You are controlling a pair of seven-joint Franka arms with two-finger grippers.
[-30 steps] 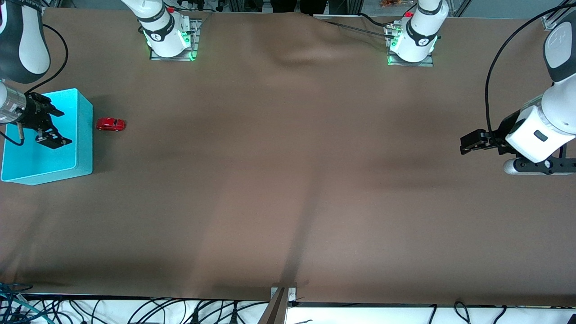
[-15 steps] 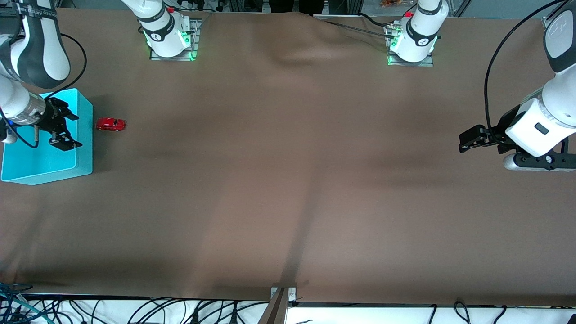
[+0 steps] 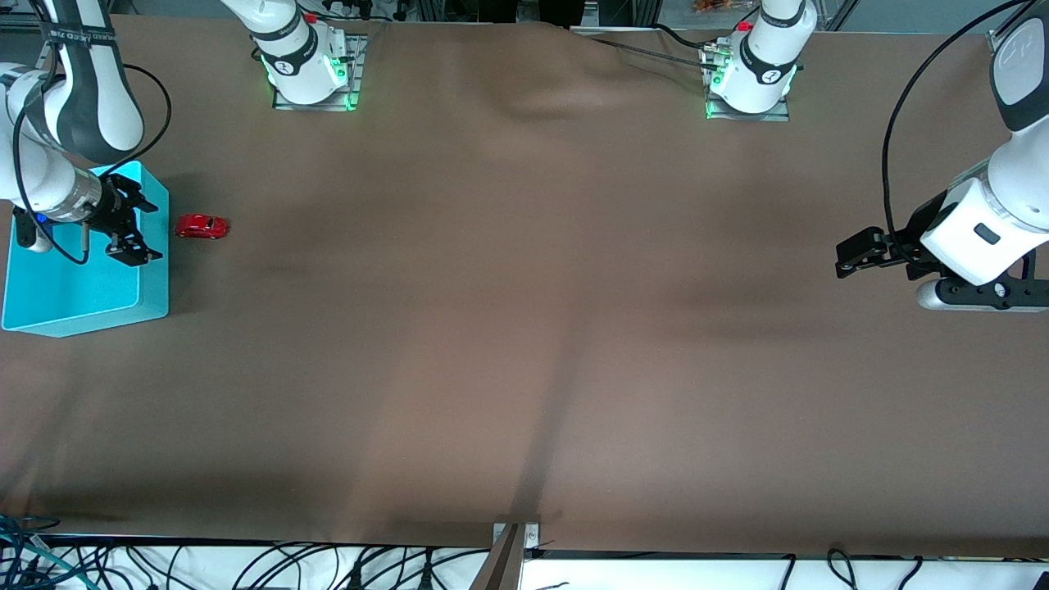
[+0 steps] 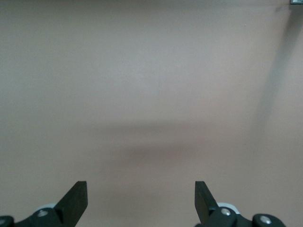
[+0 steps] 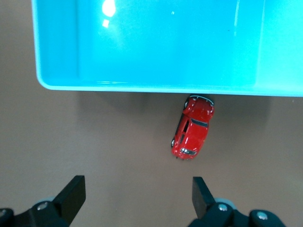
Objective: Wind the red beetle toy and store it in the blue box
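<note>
Since a second ago, the right gripper [image 3: 135, 232] has travelled across the blue box [image 3: 82, 287] toward the red beetle toy [image 3: 202, 226], from over the middle of the box to over the box wall closest to the toy. The left arm has shifted only slightly.

The right gripper hangs over that wall of the blue box, its fingers [image 5: 73, 195] spread wide and holding nothing. In the right wrist view the red beetle toy [image 5: 192, 126] shows between the spread fingers, standing on its wheels on the brown counter [image 3: 524, 328], one end close against the outside of the blue box [image 5: 156, 42]. From the front view the toy sits just beside the box, on the side toward the left arm's end of the counter, and the box itself stands at the right arm's end. The inside of the box shows only its smooth cyan floor and a glare spot.

The left gripper [image 3: 848, 256] waits in the air over the counter at the left arm's end, well apart from the toy and the box. Its fingers [image 4: 75, 201] are spread wide too, with nothing between them; its wrist view shows only bare brown counter [image 4: 151, 94] and soft shadows.
</note>
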